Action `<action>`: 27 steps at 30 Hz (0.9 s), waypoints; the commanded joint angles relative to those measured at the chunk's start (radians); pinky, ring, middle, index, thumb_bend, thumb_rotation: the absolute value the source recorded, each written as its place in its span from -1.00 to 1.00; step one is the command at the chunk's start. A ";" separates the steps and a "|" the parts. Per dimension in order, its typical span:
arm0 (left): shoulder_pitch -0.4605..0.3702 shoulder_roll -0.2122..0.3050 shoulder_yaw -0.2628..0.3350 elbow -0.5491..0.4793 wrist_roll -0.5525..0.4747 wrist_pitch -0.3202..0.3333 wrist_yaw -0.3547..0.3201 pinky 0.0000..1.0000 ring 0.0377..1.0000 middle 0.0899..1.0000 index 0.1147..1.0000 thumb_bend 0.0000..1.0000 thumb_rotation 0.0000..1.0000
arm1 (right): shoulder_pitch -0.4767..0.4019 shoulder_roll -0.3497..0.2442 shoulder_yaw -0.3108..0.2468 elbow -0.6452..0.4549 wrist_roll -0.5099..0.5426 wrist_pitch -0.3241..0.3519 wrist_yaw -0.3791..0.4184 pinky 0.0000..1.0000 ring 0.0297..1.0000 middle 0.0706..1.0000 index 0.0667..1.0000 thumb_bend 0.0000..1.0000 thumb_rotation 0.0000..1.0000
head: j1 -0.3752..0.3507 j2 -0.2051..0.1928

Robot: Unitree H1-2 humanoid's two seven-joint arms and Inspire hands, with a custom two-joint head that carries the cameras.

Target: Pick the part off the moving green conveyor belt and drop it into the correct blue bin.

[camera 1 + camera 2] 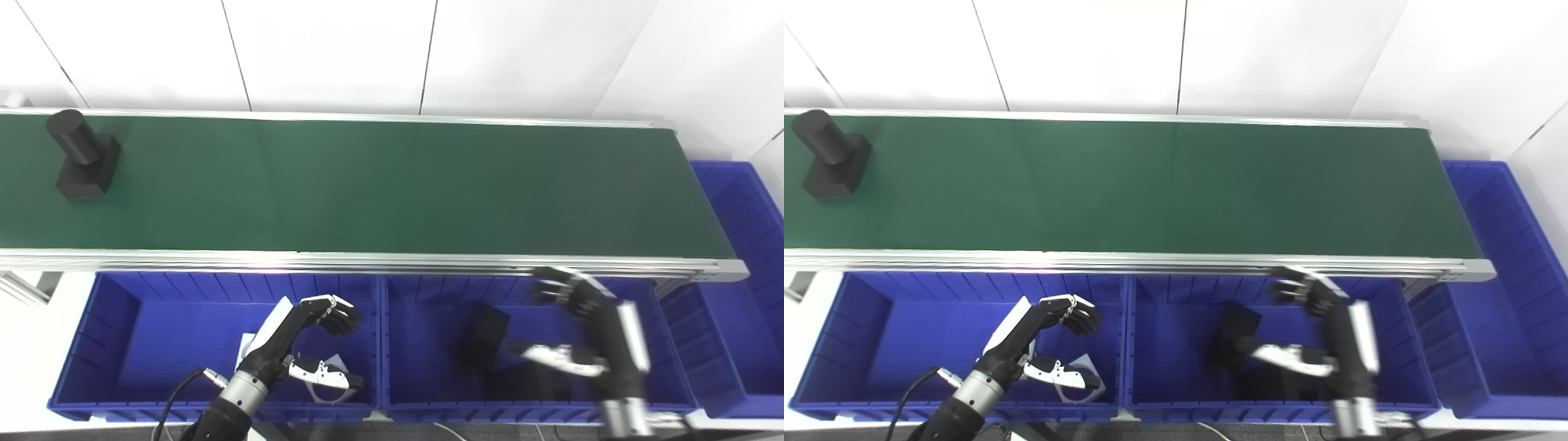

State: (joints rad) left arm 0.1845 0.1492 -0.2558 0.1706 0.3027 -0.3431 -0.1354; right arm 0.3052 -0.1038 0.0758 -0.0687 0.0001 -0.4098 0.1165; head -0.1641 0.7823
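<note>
Black part (81, 160) at the far left end of the green belt (392, 187), standing upright: a round post on a blocky square base, well apart from both hands, nearer the back rail than the front

Green belt running the full width between silver rails (367, 262), white wall panels (331, 55) behind

Below the front rail, three blue bins:

Left bin (86, 343) holding white pieces (252, 340) on its floor, partly hidden behind the arm

Left hand (306, 343) over the right part of that bin, arm coming up from the bottom edge with a black cable (174, 392) looping beside the wrist; fingers (337, 315) curled forward, thumb (324, 375) spread away below them, clear gap between, nothing held

Middle bin (429, 380) just beside the left one, sharing a wall, with a dark block (484, 334) tilted near its middle and another dark shape (527, 383) low in front; exact form of either hard to make out

Right hand (576, 331) over the right half of the middle bin, blurred; fingers (560, 291) bent up close under the front rail, thumb (554, 358) reaching left toward the dark block, fingers and thumb apart, nothing gripped as far as the blur allows; whether the thumb touches the block cannot be told

Right bin (744, 257) at the far right, turned lengthwise past the end of the belt, only bare blue floor showing in its visible part
</note>
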 commanded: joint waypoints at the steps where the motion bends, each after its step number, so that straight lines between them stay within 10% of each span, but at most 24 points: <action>1: -0.024 0.003 0.003 -0.012 -0.009 -0.041 0.013 0.10 0.08 0.05 0.08 0.76 -1.00 | -0.024 0.033 0.028 0.012 -0.046 -0.011 -0.006 0.06 0.22 0.33 0.22 0.60 -0.88 | 0.008 0.000; 10: -0.019 0.002 0.004 -0.017 -0.003 -0.037 0.018 0.11 0.08 0.05 0.07 0.77 -1.00 | -0.078 0.114 0.118 0.219 -0.163 -0.035 -0.036 0.09 0.23 0.37 0.27 0.62 -0.83 | 0.023 0.001; 27: -0.024 -0.007 -0.002 0.020 0.016 -0.051 0.035 0.07 0.08 0.05 0.08 0.75 -1.00 | -0.096 0.071 0.144 0.303 -0.133 -0.060 -0.060 0.06 0.21 0.36 0.25 0.60 -0.88 | 0.085 -0.053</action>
State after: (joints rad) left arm 0.1798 0.1475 -0.2563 0.1974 0.3120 -0.3518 -0.1225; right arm 0.2252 -0.0311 0.2148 0.2493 -0.1499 -0.4126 0.0638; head -0.0798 0.7286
